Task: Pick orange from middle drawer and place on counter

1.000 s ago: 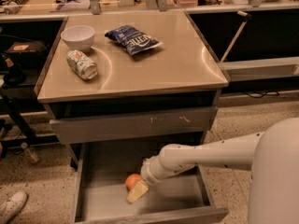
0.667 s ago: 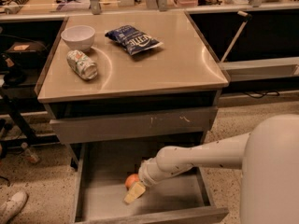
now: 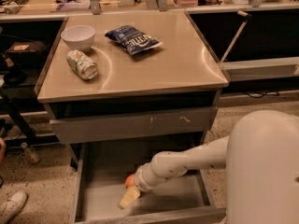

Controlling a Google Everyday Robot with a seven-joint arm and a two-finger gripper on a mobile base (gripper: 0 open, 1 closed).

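Note:
The orange [image 3: 130,180] lies on the floor of the open middle drawer [image 3: 78,190], towards its left half, partly hidden behind my arm. My gripper [image 3: 129,197] reaches down into the drawer from the right, and its pale tip sits just in front of and below the orange, close to it or touching it. The white arm [image 3: 187,162] crosses the drawer's right half. The counter [image 3: 177,64] is the shiny beige-grey cabinet top above the drawers.
On the counter stand a white bowl [image 3: 78,35], a can on its side [image 3: 81,64] and a blue chip bag [image 3: 133,39]. The drawer above [image 3: 135,125], with pale scratch marks, juts out slightly. A cluttered bench runs along the back. A shoe [image 3: 11,206] is at the lower left.
My gripper has shifted slightly left and lower inside the drawer, staying beside the orange. The orange has barely moved.

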